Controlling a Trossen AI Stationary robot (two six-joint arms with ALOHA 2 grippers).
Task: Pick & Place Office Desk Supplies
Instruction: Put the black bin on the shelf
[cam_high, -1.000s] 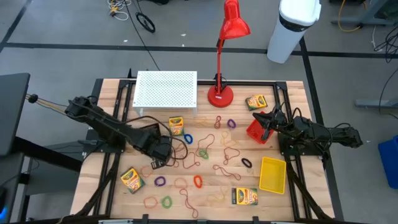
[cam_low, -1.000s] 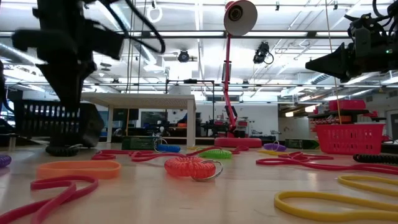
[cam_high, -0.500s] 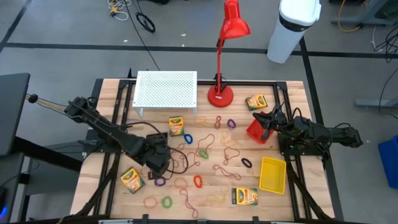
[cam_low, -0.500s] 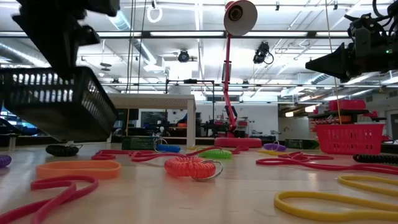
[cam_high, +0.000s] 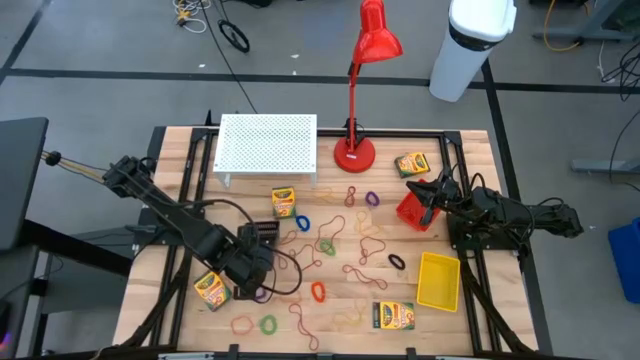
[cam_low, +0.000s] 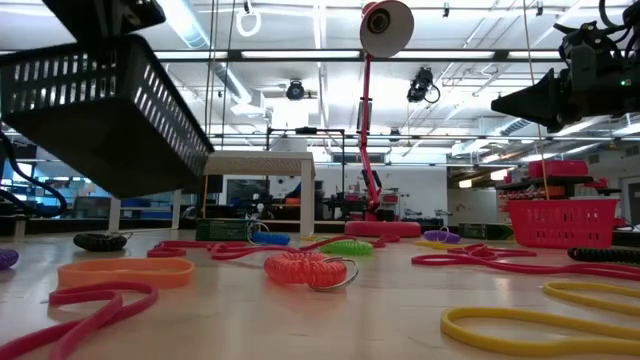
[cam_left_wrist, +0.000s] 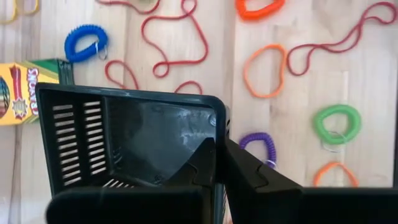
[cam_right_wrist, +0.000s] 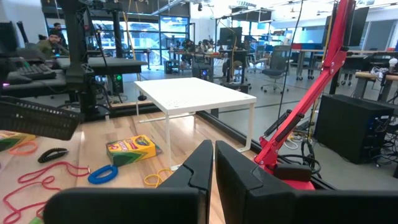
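Note:
My left gripper (cam_high: 248, 268) is shut on the rim of a black slatted basket (cam_left_wrist: 143, 134) and holds it tilted, well off the table (cam_low: 110, 120). It hangs over the front left, near a crayon box (cam_high: 212, 288) and a purple coil band (cam_left_wrist: 261, 146). More crayon boxes lie at the middle (cam_high: 284, 201), back right (cam_high: 412, 163) and front right (cam_high: 393, 315). Coloured rubber-band loops (cam_high: 330, 232) are scattered across the middle of the table. My right gripper (cam_high: 427, 192) hovers shut and empty above a red basket (cam_high: 412, 212).
A white perforated rack (cam_high: 266, 143) stands at the back left, with a tall red desk lamp (cam_high: 355, 150) beside it. A yellow bin (cam_high: 438, 280) sits at the front right. In the low view, orange (cam_low: 300, 268) and green (cam_low: 345, 246) coils lie close by.
The left gripper has lifted the black basket off the table and carried it toward the front left. The right arm has stayed still.

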